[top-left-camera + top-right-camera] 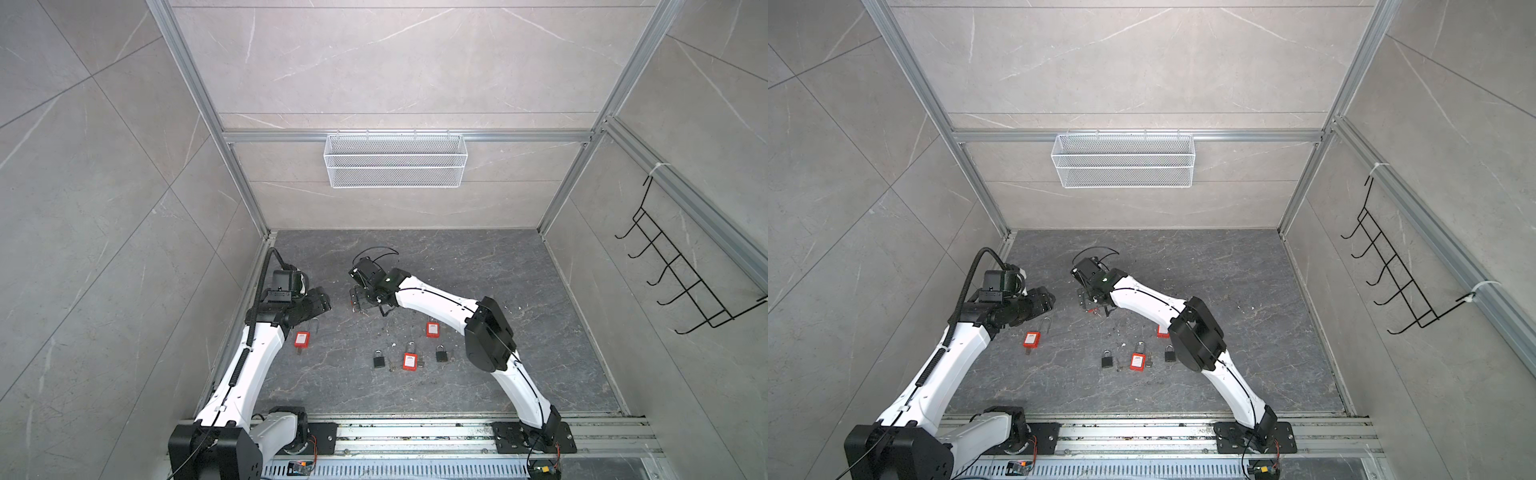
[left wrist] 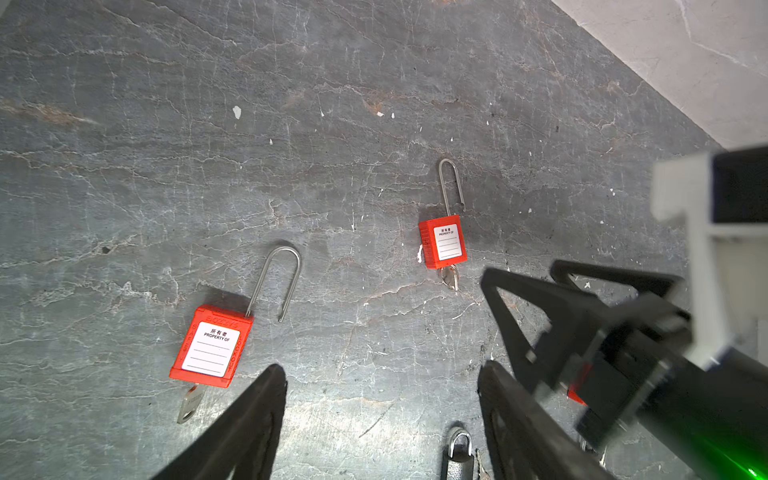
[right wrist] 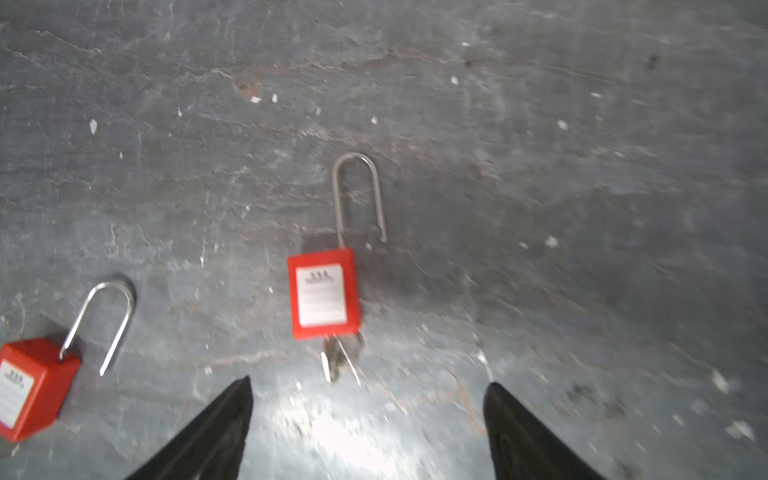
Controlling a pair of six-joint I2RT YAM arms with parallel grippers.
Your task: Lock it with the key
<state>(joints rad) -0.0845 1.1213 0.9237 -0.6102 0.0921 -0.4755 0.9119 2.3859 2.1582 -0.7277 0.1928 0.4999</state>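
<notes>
Overhead, in both top views, left gripper (image 1: 326,301) and right gripper (image 1: 357,300) hang over the table (image 1: 478,282), near each other. Left wrist view: jaws spread, nothing held. Right wrist view: jaws spread, empty; red padlock (image 3: 324,293) lies flat just ahead, shackle sprung, key (image 3: 338,361) in its base

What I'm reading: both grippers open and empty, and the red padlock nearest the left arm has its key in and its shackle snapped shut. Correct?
Not quite. That red padlock has its shackle open: the left wrist view shows the free end lying outside the body. The rest holds: key in, left gripper and right gripper open and empty.
</notes>
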